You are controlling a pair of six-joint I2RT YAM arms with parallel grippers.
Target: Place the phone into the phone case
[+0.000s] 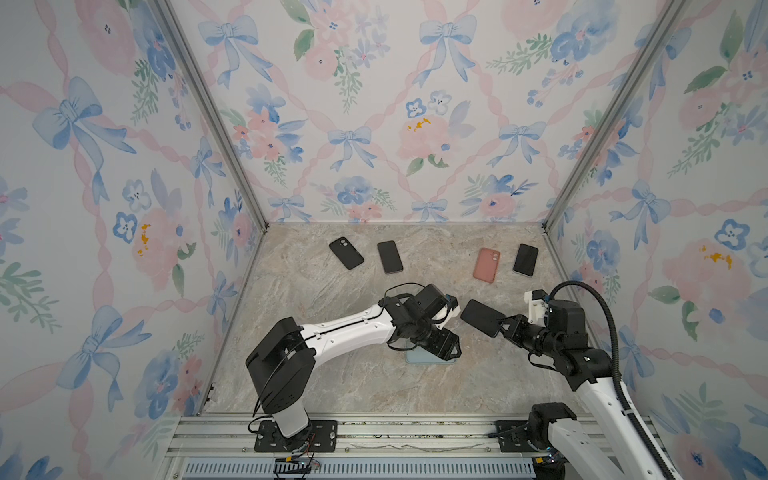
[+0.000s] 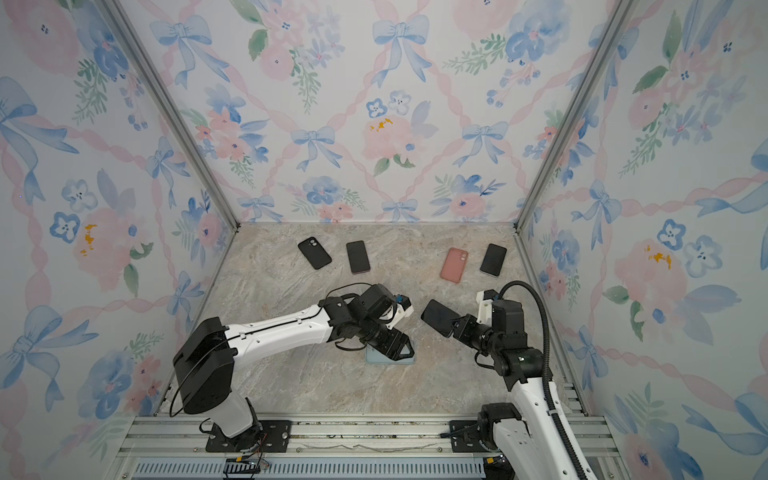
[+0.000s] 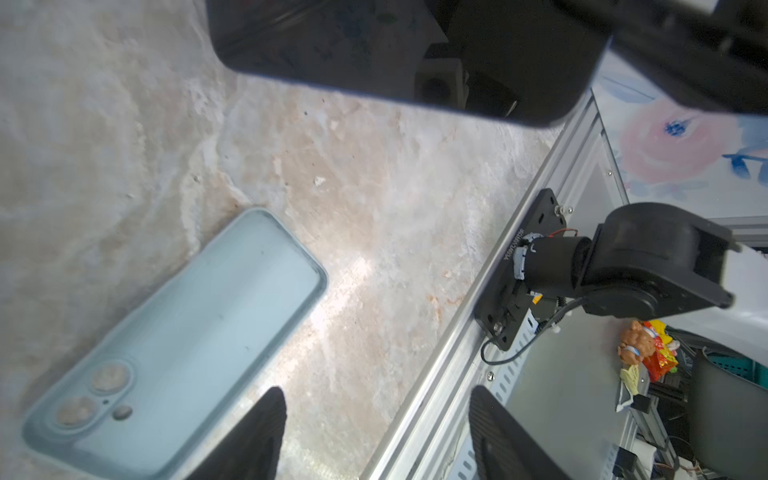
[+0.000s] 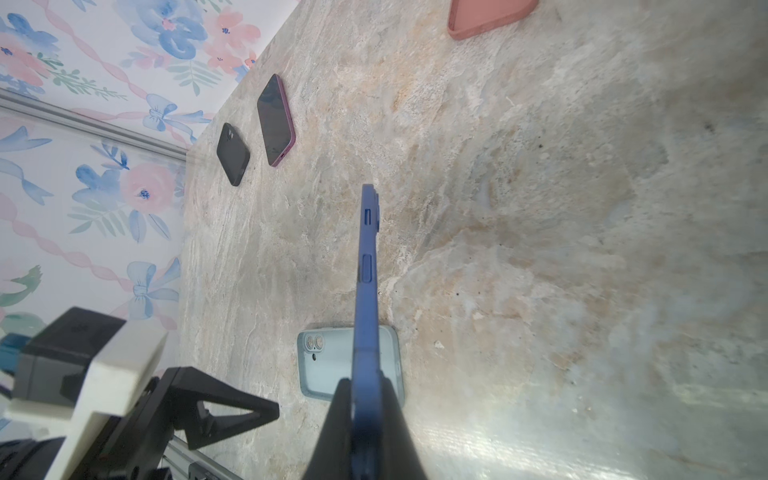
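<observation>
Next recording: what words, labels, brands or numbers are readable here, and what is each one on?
No text reads clearly in any view.
White lettering on the right arm's base, left wrist view: too small and blurred to read.
Print on the colourful packet in the background: blurred, unreadable.
The blue phone and light blue case: no lettering or logo visible.

Phone (image 1: 482,318) right of front case (image 1: 417,359)
</observation>
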